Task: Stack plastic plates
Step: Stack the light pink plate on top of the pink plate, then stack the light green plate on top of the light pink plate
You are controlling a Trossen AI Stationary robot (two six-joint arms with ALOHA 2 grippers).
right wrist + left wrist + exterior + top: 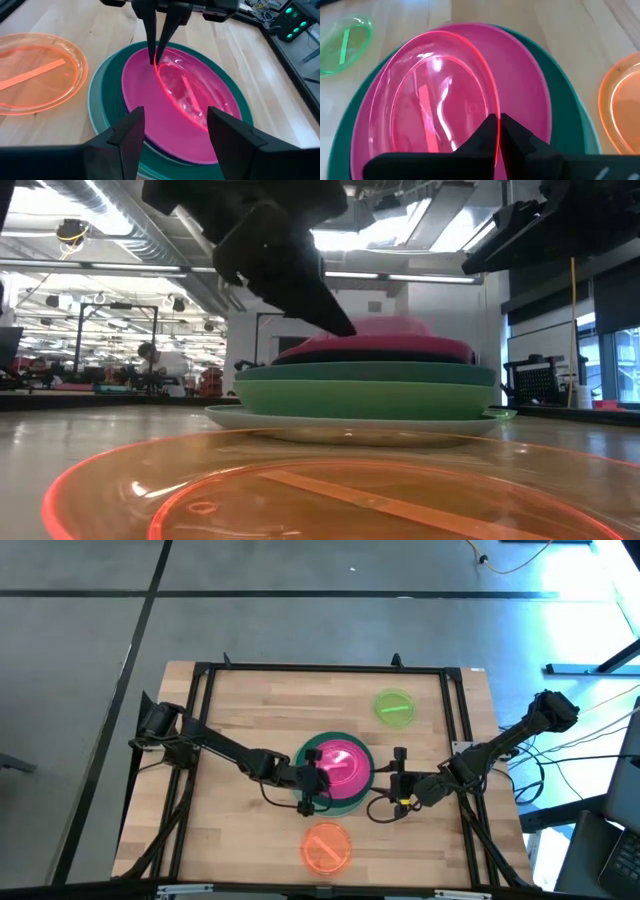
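Both wrist views show jaws pinching the translucent pink plate (430, 95).

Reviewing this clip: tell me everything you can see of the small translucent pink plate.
The small translucent pink plate is round, shallow, clear glossy plastic with a raised rim. It lies on the magenta plate, topping the stack at the table's middle, set off-centre away from the orange plate. The left gripper pinches its rim, fingers nearly together. Nothing else touches it.
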